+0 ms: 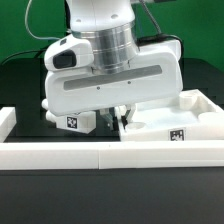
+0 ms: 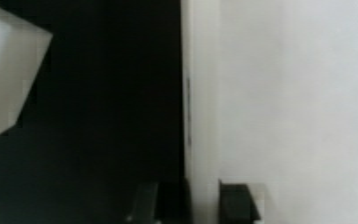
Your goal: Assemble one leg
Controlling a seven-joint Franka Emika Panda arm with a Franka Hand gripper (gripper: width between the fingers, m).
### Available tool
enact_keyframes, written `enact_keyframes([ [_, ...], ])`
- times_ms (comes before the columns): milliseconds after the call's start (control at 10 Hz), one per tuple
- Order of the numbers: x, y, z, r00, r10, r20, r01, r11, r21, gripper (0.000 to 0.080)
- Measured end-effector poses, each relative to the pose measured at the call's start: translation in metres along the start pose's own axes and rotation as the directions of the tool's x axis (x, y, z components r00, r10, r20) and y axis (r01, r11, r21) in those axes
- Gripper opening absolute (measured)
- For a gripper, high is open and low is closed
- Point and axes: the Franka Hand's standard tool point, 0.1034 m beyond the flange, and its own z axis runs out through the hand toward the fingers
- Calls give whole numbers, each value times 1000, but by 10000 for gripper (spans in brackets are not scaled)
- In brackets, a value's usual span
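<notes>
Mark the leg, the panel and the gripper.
Short chunky white plastic leg (image 1: 79,121), exterior view, tagged face.
Large flat white square panel (image 1: 155,131), exterior view, front wall.
Gripper (image 2: 195,205), wrist view, between fingertips.

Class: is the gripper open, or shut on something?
Shut on something. In the wrist view the gripper straddles the edge of the white panel, fingers nearly shut on it.

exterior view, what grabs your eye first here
The big white gripper fills the middle of the exterior view, hanging low over the black table with its fingers nearly shut. Just below it, toward the exterior view's left, sits a small white leg with a black-and-white tag. The large white panel lies to the right.
</notes>
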Motion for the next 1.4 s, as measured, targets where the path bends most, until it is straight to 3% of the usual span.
enact_keyframes([
  [400, 19, -1, -2, 998, 54, -23, -55, 998, -22, 55],
  [500, 19, 0, -2, 999, 46, -21, -47, 998, -36, 55],
  [700, 18, 0, -2, 999, 42, -20, -43, 998, -36, 59],
  [800, 18, 0, -2, 999, 42, -20, -43, 998, -35, 288],
  [900, 18, -1, -3, 999, 39, -18, -40, 999, -35, 288],
  [1000, 14, -2, -11, 1000, 26, -9, -26, 999, -33, 468],
  [1100, 2, -8, -27, 1000, 9, 8, -8, 1000, -30, 586],
  [1200, -11, -14, -43, 1000, -6, 19, 6, 1000, -29, 586],
  [1300, -23, -19, -60, 1000, -10, 15, 10, 999, -30, 637],
  [1400, -29, -23, -64, 1000, -2, 1, 2, 999, -35, 646],
])
